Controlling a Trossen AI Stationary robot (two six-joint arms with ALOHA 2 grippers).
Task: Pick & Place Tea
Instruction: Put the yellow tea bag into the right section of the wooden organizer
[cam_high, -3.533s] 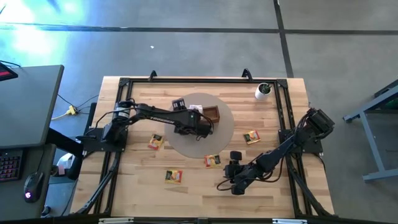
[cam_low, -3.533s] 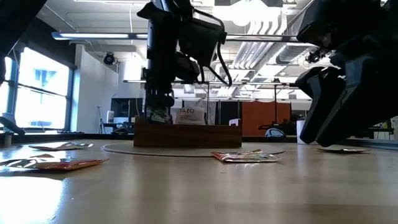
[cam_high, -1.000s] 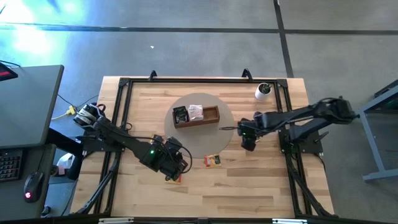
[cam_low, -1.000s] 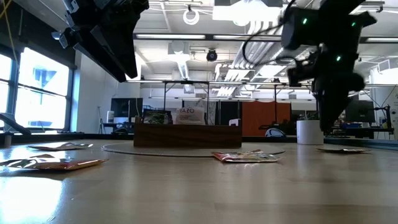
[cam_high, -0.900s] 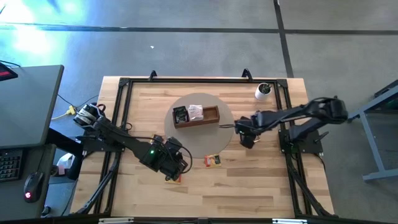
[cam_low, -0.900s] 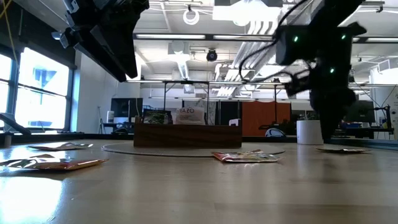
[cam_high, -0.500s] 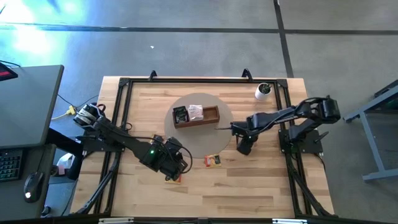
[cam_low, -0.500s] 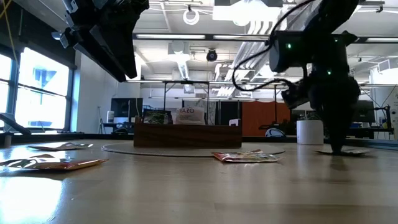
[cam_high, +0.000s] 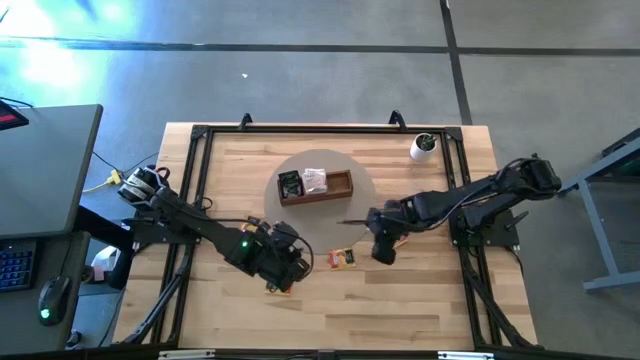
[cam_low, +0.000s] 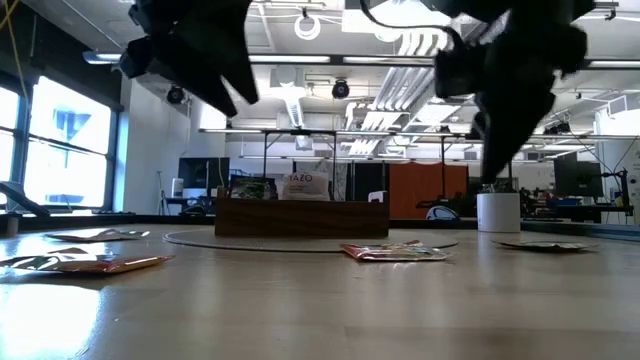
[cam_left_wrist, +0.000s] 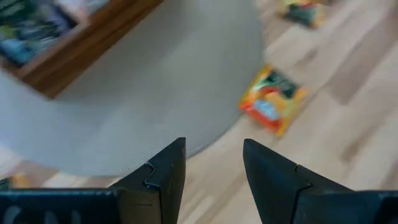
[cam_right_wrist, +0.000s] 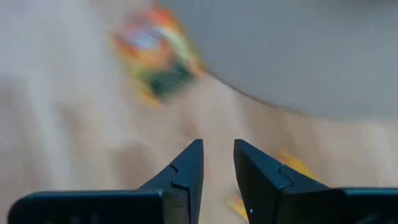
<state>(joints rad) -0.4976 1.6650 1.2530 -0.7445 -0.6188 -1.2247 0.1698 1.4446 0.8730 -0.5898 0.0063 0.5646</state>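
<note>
Tea sachets lie flat on the wooden table. One orange sachet (cam_high: 343, 258) lies by the near rim of the round grey mat (cam_high: 360, 205), and it also shows in the left wrist view (cam_left_wrist: 272, 107) and the right wrist view (cam_right_wrist: 155, 53). Another sachet (cam_low: 545, 243) lies farther right. A third sachet (cam_high: 282, 288) is half hidden under my left gripper (cam_high: 292, 268), which hovers open (cam_left_wrist: 214, 163) over the mat's near-left rim. My right gripper (cam_high: 380, 252) hangs above the table, just right of the middle sachet. Its fingers stand a narrow gap apart (cam_right_wrist: 217, 163) with nothing between them.
The brown wooden tray (cam_high: 315, 185) stands on the mat at the table's middle, with sachets upright in its left compartments. A white cup (cam_high: 424, 145) stands at the far right corner. One more sachet lies beside the third at the left in the low view.
My right gripper has left the right-hand sachet, risen off the table and swung toward the near-left, ending beside the middle sachet. The right-hand sachet stays flat on the table. My left gripper has moved from over the tray to the mat's near-left rim.
</note>
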